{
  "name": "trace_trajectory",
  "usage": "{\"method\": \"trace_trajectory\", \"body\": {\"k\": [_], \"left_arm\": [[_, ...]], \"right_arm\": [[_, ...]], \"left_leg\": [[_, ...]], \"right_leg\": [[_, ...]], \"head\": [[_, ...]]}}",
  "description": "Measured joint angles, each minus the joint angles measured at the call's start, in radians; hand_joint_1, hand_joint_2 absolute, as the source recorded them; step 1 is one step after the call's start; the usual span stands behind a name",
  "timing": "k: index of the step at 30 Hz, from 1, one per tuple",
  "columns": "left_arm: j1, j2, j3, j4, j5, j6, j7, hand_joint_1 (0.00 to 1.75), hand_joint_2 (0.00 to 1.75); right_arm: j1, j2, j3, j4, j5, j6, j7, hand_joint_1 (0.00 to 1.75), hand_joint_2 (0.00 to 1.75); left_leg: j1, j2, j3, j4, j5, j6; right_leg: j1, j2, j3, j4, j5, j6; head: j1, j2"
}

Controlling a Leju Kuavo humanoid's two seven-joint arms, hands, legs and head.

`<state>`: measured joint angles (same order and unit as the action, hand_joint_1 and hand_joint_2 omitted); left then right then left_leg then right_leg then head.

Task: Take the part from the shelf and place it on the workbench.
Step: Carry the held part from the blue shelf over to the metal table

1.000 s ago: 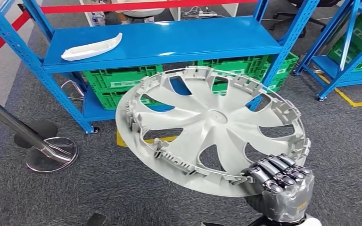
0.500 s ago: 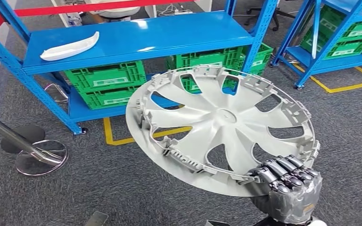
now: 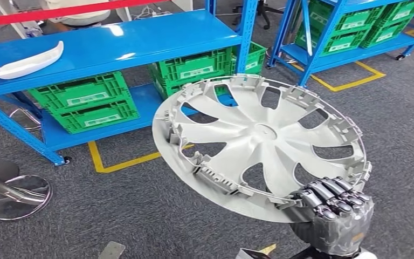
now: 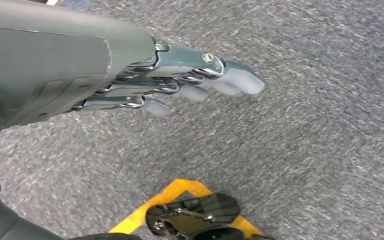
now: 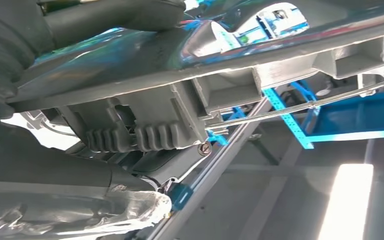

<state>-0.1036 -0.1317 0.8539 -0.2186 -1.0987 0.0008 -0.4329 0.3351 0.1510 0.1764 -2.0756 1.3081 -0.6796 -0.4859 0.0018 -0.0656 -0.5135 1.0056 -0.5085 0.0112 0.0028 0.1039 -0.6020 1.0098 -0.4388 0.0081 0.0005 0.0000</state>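
The fingers of the right hand curl over the near rim of a large grey wheel cover, gripping it at its lower right edge in the head view. The cover is held tilted in the air above the grey carpet floor, its ribbed back side facing up, its far edge toward a blue shelf. From the right wrist view, the cover's underside with its clips lies just over the hand, touching it. The left hand hangs over the carpet with its fingers stretched out straight and close together, holding nothing. On the top board of the blue shelf lies a long white curved part, well apart from the cover. Green crates sit on the lower board. A yellow line marks the floor before the shelf.
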Motion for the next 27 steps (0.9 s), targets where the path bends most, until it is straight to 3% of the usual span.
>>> {"method": "trace_trajectory", "body": {"k": [1,3,6,8,9,10,11,13,14,16,17,19,21,23,24,25,27], "left_arm": [[0.0,-0.001,-0.001,0.0,-0.001,0.0,0.0,0.0,1.75],[0.0,-0.002,-0.002,0.0,-0.002,0.002,0.001,0.0,1.75],[0.003,-0.002,-0.003,0.0,-0.002,0.004,0.001,0.0,1.75],[0.007,-0.002,-0.003,0.0,-0.002,0.006,0.001,0.0,1.75],[0.008,-0.002,-0.003,0.0,-0.003,0.007,0.0,0.0,1.75],[0.007,-0.003,-0.003,0.0,-0.004,0.008,0.0,0.0,1.75],[0.006,-0.005,-0.004,0.0,-0.006,0.01,0.0,0.0,1.75],[0.004,-0.008,-0.004,0.0,-0.011,0.014,-0.002,0.0,1.75],[0.003,-0.008,-0.005,0.0,-0.014,0.016,-0.003,0.0,1.75],[0.002,-0.009,-0.006,0.0,-0.017,0.018,-0.004,0.0,1.75],[0.0,-0.009,-0.006,0.0,-0.018,0.019,-0.004,0.0,1.75],[-0.003,-0.01,-0.007,0.0,-0.019,0.02,-0.004,0.0,1.75],[-0.001,-0.01,-0.007,0.0,-0.019,0.02,-0.004,0.0,1.75],[0.004,-0.009,-0.008,0.0,-0.019,0.02,-0.004,0.0,1.75],[0.006,-0.009,-0.008,0.0,-0.019,0.02,-0.004,0.0,1.75],[0.006,-0.009,-0.009,0.0,-0.019,0.02,-0.004,0.0,1.75],[0.005,-0.008,-0.011,0.0,-0.019,0.02,-0.004,0.0,1.75]], "right_arm": [[0.003,0.001,-0.002,-0.004,0.0,0.0,-0.003,1.75,1.75],[0.01,0.004,-0.007,-0.012,-0.005,0.0,-0.012,1.75,1.75],[0.015,0.015,-0.026,-0.022,-0.03,0.0,-0.044,1.75,1.75],[0.022,0.03,-0.051,-0.026,-0.058,0.0,-0.081,1.75,1.75],[0.027,0.039,-0.067,-0.029,-0.074,0.0,-0.102,1.75,1.75],[0.032,0.049,-0.085,-0.033,-0.09,0.0,-0.123,1.75,1.75],[0.036,0.06,-0.103,-0.039,-0.106,0.0,-0.143,1.75,1.75],[0.039,0.082,-0.136,-0.051,-0.132,0.0,-0.177,1.75,1.75],[0.042,0.092,-0.151,-0.057,-0.14,0.0,-0.189,1.75,1.75],[0.052,0.109,-0.176,-0.069,-0.151,0.0,-0.202,1.75,1.75],[0.057,0.115,-0.186,-0.074,-0.153,0.0,-0.203,1.75,1.75],[0.061,0.127,-0.202,-0.08,-0.155,0.0,-0.204,1.75,1.75],[0.062,0.136,-0.21,-0.084,-0.156,0.0,-0.205,1.75,1.75],[0.063,0.142,-0.218,-0.085,-0.156,0.0,-0.207,1.75,1.75],[0.065,0.144,-0.223,-0.086,-0.156,0.0,-0.207,1.75,1.75],[0.066,0.147,-0.227,-0.086,-0.156,0.0,-0.208,1.75,1.75],[0.068,0.151,-0.233,-0.087,-0.156,0.0,-0.208,1.75,1.75]], "left_leg": [[0.001,0.011,-0.003,-0.001,0.004,0.005],[0.005,0.035,-0.007,-0.007,0.013,0.016],[0.005,0.074,-0.016,-0.009,0.02,0.023],[0.005,0.103,-0.02,-0.008,0.021,0.023],[0.005,0.117,-0.021,-0.008,0.021,0.022],[0.005,0.128,-0.021,-0.008,0.021,0.021],[0.004,0.139,-0.019,-0.008,0.021,0.019],[-0.001,0.158,-0.018,-0.006,0.019,0.009],[-0.003,0.167,-0.017,-0.005,0.019,0.003],[-0.005,0.186,-0.017,-0.005,0.02,-0.008],[-0.003,0.18,-0.017,-0.002,0.015,-0.014],[0.001,0.133,-0.036,0.047,-0.024,-0.024],[0.005,0.084,-0.088,0.164,-0.089,-0.028],[0.005,0.074,-0.129,0.251,-0.113,-0.028],[0.005,0.073,-0.13,0.251,-0.097,-0.027],[0.005,0.068,-0.115,0.217,-0.066,-0.023],[0.006,0.024,-0.063,0.1,0.0,-0.012]], "right_leg": [[-0.002,0.008,-0.006,0.001,0.004,0.006],[-0.002,-0.015,-0.027,0.028,-0.017,0.017],[-0.005,-0.084,-0.099,0.197,-0.117,0.032],[-0.011,-0.098,-0.125,0.278,-0.146,0.039],[-0.013,-0.103,-0.11,0.266,-0.134,0.041],[-0.014,-0.112,-0.076,0.216,-0.108,0.042],[-0.014,-0.132,-0.031,0.142,-0.08,0.041],[-0.007,-0.17,0.038,0.022,-0.051,0.031],[-0.004,-0.179,0.051,-0.003,-0.05,0.024],[-0.002,-0.161,0.049,-0.007,-0.047,0.009],[-0.003,-0.151,0.047,-0.009,-0.044,0.002],[-0.008,-0.13,0.044,-0.013,-0.035,-0.012],[-0.008,-0.105,0.039,-0.014,-0.03,-0.021],[-0.005,-0.077,0.036,-0.013,-0.027,-0.025],[-0.004,-0.063,0.035,-0.012,-0.026,-0.025],[-0.003,-0.049,0.035,-0.01,-0.026,-0.025],[-0.002,-0.024,0.032,-0.005,-0.025,-0.021]], "head": [[0.0,0.0],[0.005,0.0],[0.02,0.0],[0.021,0.0],[0.021,0.0],[0.021,0.0],[0.021,0.0],[0.021,0.0],[0.021,0.0],[0.021,0.0],[0.021,0.0],[0.018,0.0],[0.015,0.0],[0.015,0.0],[0.015,0.0],[0.015,0.0],[0.015,0.0]]}}
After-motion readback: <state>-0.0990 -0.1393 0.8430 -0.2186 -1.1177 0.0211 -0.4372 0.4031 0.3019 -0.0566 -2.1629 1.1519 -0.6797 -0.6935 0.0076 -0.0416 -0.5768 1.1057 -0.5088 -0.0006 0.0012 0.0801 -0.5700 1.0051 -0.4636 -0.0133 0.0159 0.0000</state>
